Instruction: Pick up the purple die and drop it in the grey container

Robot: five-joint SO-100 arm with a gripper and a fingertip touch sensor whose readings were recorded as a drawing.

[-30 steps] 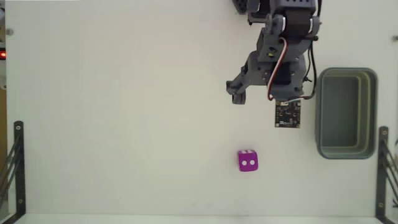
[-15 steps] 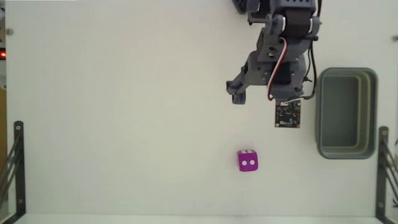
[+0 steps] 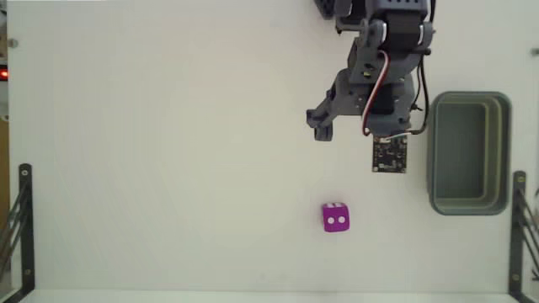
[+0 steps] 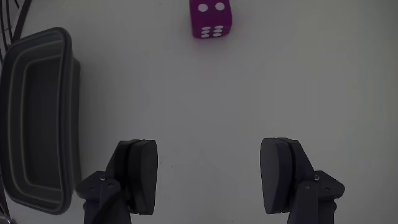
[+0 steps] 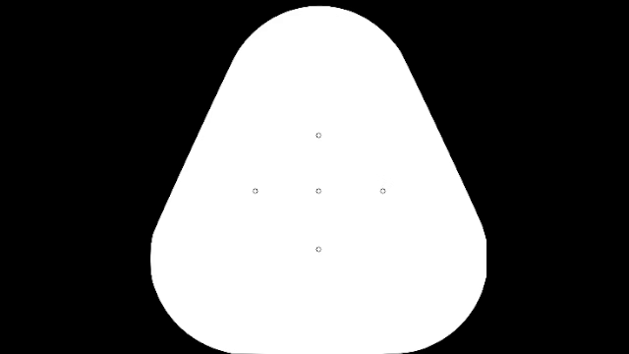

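The purple die [image 3: 335, 218] rests on the white table, two white dots on the face toward the fixed camera. In the wrist view the purple die [image 4: 211, 18] sits at the top edge, well ahead of the fingers and slightly right of centre. My gripper [image 3: 354, 143] hangs above the table, up and to the right of the die, open and holding nothing. Seen from the wrist, the gripper [image 4: 209, 155] shows both dark fingers wide apart over bare table. The grey container [image 3: 468, 99] stands at the right, its inside bare; the wrist view shows the container [image 4: 67, 118] at the left.
Black metal brackets stand at the lower left [image 3: 23, 227] and lower right [image 3: 517, 227] edges of the table. A small red light [image 3: 3, 74] glows at the left edge. The arm's wrist end reaches in at the top, right of the middle.
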